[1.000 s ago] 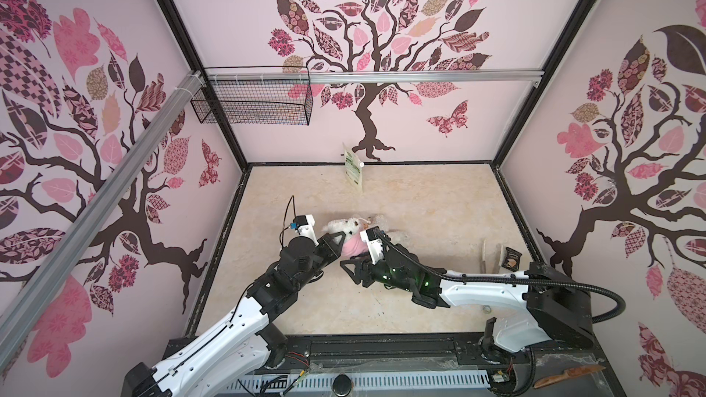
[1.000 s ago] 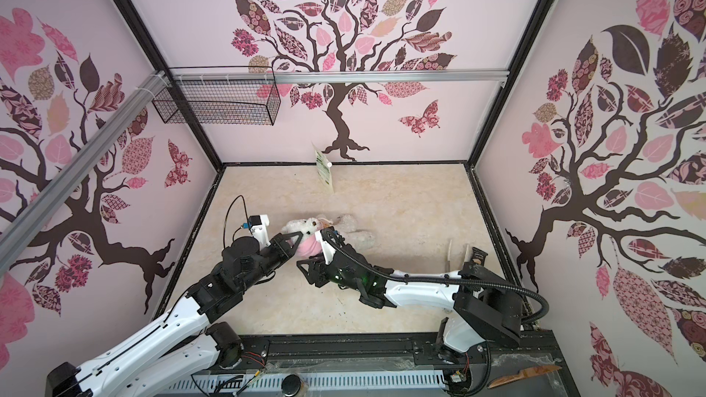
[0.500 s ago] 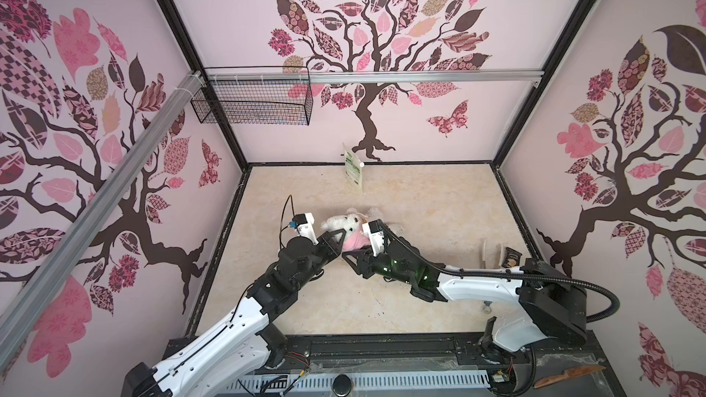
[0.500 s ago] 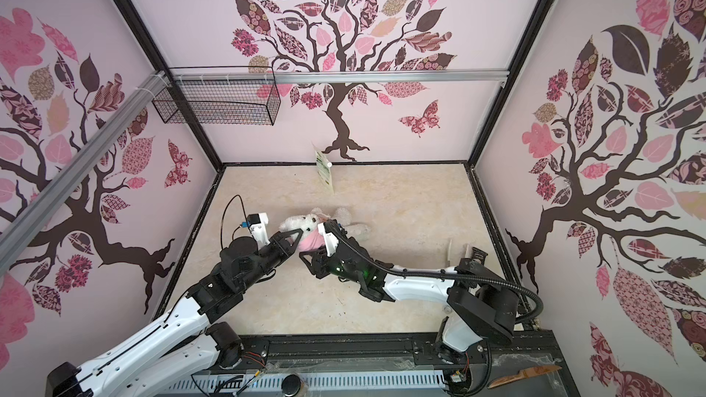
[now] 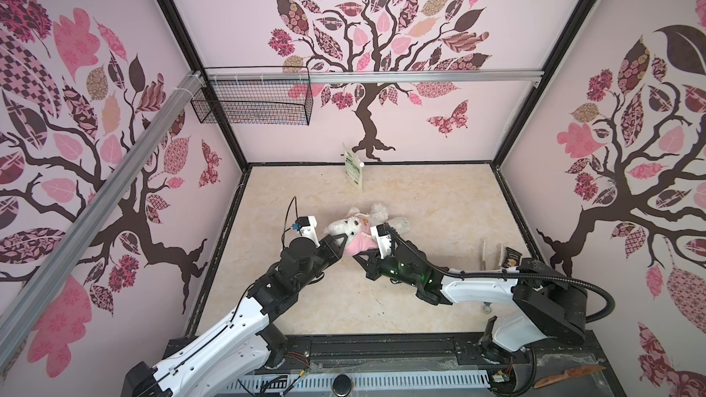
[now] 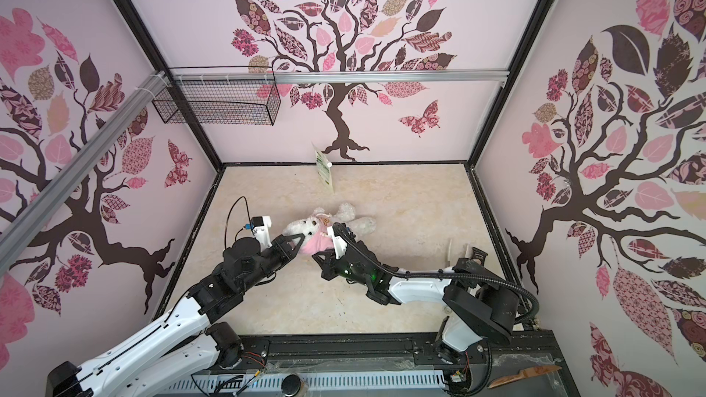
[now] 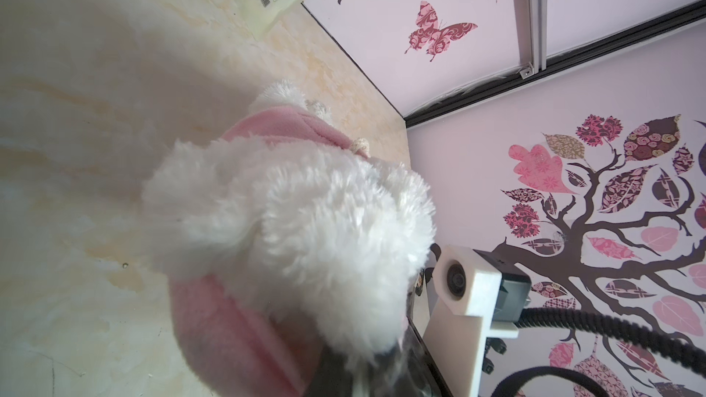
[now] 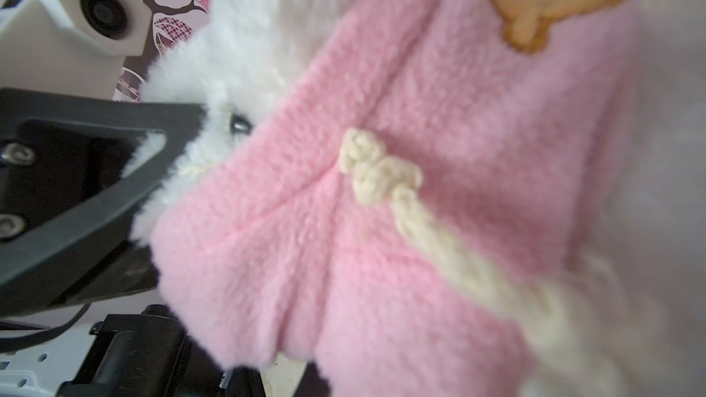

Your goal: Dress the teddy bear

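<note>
The teddy bear is laid long from nine to three o'clock. The left pincer is pinched on its pink top; the right pincer, pressed together too, though whether on the top's lower edge is unclear, is kept at six o'clock.

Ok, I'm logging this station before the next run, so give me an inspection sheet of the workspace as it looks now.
Surface: beige marbled tabletop, a few small dark specks near the front.
Job's things: white teddy bear lying mid-table, pink top partly on it.
Clutter: refill pouch at the back wall; small packets at the right edge; wooden knife on the front ledge.
Grippers: left gripper shut at the bear and top; right gripper shut, whether it holds the top's lower edge is unclear.
Cables: black hose looping off the right arm; thin wire over the left wrist camera.
Surroundings: tree-patterned walls; wire basket hung on a rail.
</note>
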Action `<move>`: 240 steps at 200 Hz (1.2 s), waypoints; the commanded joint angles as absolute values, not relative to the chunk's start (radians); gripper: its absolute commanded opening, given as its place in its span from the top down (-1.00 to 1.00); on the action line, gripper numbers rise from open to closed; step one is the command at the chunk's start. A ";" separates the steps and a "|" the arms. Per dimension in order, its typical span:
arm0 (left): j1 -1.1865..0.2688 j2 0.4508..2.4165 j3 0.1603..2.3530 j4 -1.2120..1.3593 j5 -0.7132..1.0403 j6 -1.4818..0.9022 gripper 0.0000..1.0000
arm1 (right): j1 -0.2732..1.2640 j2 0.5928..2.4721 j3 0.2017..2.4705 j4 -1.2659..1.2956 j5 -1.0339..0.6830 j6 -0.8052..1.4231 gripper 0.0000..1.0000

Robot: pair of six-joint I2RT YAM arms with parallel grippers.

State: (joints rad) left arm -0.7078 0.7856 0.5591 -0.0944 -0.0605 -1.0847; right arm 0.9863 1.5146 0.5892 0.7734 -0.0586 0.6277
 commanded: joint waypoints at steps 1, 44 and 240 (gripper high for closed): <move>-0.705 0.725 0.568 -0.026 -0.082 -1.097 1.00 | 0.938 1.554 0.531 0.713 0.041 0.624 1.00; -0.695 0.682 0.567 -0.049 -0.119 -1.098 1.00 | 0.935 1.535 0.493 0.703 0.054 0.602 0.95; -0.689 0.709 0.526 -0.030 -0.107 -1.150 1.00 | 1.038 1.596 0.714 0.785 -0.004 0.549 0.11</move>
